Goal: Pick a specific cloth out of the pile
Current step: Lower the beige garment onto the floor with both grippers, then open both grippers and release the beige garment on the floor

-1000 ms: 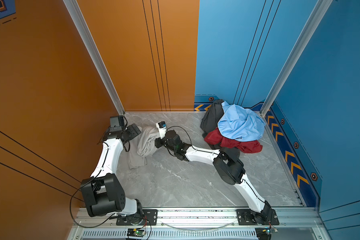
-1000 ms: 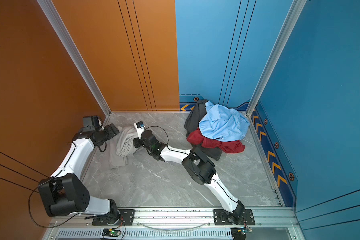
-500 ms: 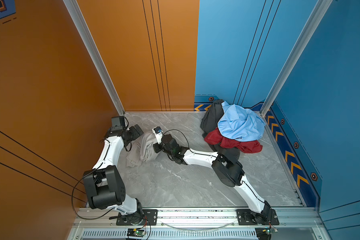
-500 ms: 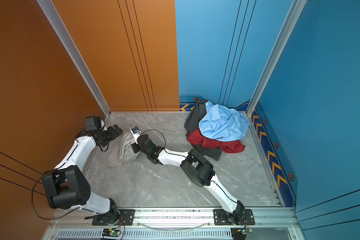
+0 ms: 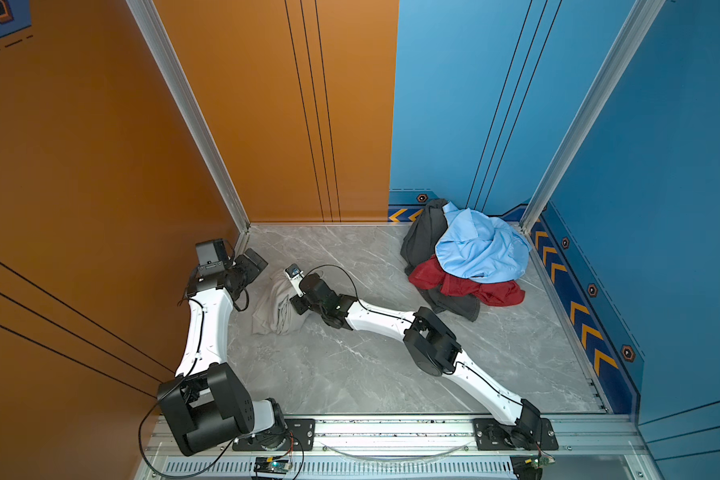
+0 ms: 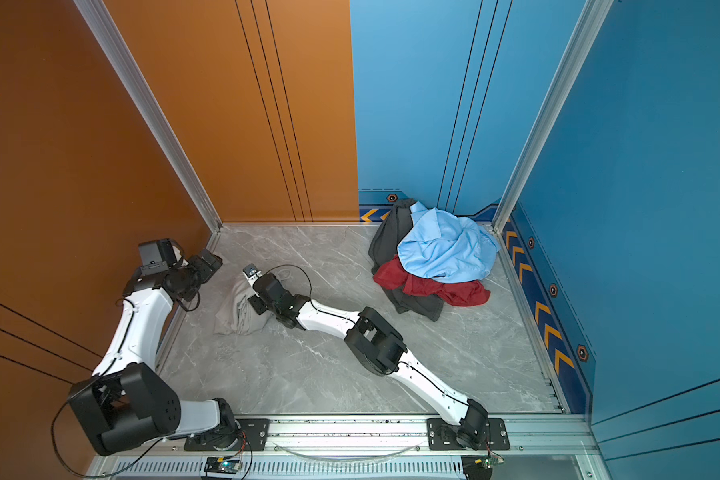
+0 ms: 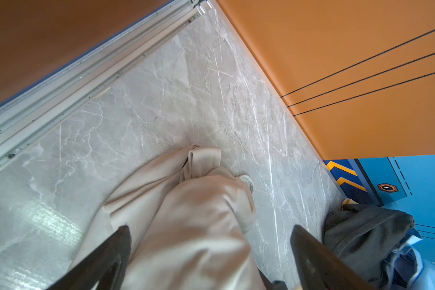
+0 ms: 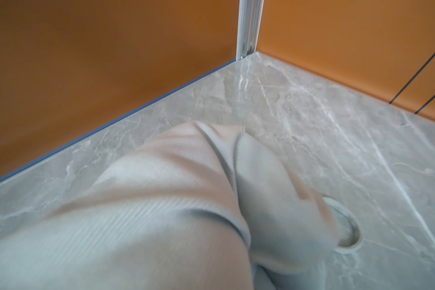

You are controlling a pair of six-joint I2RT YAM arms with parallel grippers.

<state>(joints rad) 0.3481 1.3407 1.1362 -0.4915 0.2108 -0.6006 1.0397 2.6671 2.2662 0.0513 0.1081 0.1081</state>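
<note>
On the left of the marble bench (image 5: 350, 365), close to the orange wall (image 5: 100, 166), the cloth (image 5: 276, 309) sits in a bunched grey-beige heap. It is well apart from the pile (image 5: 470, 266), which is over in the far right corner. Your right gripper (image 5: 296, 306) reaches across the middle and is clamped tight on the cloth's right side, with fabric gathered up against it. From the right wrist, the ribbed fabric fills the foreground and hides the fingers completely. Your left gripper (image 5: 253, 261) hovers near the cloth's far end, spread fully wide and holding nothing. In the left wrist view its two dark fingers (image 7: 103, 258) frame the cloth on either side. Back in the pile, the light blue shirt (image 5: 481, 249) lies on top. The dark red garment (image 5: 474, 289) spills out beneath it, and the charcoal garment (image 5: 422, 237) sits underneath and behind.
</note>
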